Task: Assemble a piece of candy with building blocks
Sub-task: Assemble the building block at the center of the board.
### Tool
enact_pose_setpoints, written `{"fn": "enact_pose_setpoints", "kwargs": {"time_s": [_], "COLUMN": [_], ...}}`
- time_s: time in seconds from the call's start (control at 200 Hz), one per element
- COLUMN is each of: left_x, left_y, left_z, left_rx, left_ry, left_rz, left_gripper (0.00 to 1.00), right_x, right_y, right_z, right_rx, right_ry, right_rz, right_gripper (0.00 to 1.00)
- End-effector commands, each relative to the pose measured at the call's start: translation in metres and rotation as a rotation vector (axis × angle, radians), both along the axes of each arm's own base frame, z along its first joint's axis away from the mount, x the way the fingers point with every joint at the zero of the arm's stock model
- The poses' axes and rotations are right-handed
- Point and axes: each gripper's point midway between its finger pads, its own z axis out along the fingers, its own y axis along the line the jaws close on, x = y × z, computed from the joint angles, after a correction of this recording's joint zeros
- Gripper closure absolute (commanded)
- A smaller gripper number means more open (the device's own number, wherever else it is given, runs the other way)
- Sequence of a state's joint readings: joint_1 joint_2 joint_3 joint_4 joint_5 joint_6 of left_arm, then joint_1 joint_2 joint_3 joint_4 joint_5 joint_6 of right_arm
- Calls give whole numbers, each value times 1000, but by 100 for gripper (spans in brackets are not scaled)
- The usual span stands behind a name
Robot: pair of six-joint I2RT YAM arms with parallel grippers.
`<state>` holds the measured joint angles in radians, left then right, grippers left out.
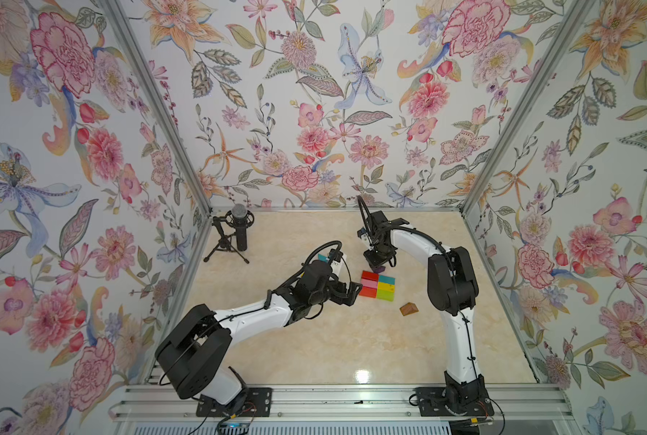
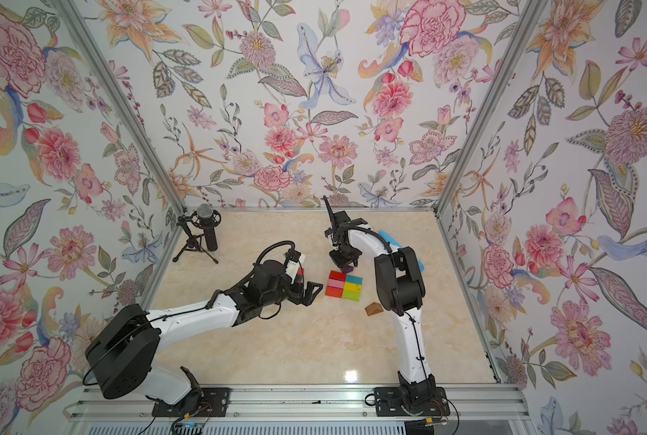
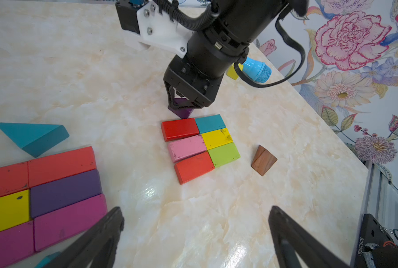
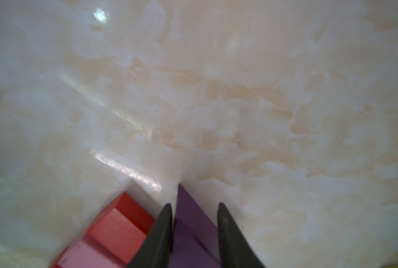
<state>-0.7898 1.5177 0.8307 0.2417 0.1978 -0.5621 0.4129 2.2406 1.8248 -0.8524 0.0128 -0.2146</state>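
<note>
Twelve bricks, three wedges (at least)

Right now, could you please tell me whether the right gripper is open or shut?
The right gripper is part open: in its wrist view the purple wedge sits between the fingers.

Bright, even overhead light w/ soft shadows, glare spot on the table near edge, top views stretched at edges, right wrist pic blurry tbh.
</note>
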Motion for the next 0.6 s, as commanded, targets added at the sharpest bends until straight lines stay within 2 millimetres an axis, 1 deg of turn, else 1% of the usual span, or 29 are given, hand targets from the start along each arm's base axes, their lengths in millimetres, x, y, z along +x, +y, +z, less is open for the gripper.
{"fn": "enact_pose_setpoints", "kwargs": {"time_s": [0.0,0.19,0.29,0.345,0.395,0.455,0.54,0.595], "left_x": [3,3,3,3,3,3,2,1], "left_y": [4,5,5,5,5,4,6,7], "left_z": [5,4,5,4,5,6,6,6], "left_rx": [-21,-22,-24,-24,-25,-26,-30,-30], "left_ry": [-8,-7,-5,-6,-8,-10,-11,-12], "left_rz": [17,18,18,18,16,16,17,16], "left_gripper": [1,1,1,1,1,1,1,1], "right_x": [-9,-11,-10,-8,-5,0,6,3], "right_y": [-3,-3,-3,-1,1,4,6,6], "right_z": [-4,-2,3,9,17,32,57,74], "right_rx": [-34,-29,-22,-9,17,64,116,156], "right_ry": [28,30,21,8,-3,-26,-67,-84], "right_rz": [28,31,25,14,-1,-23,-46,-64], "right_gripper": [65,66,66,65,62,59,46,42]}}
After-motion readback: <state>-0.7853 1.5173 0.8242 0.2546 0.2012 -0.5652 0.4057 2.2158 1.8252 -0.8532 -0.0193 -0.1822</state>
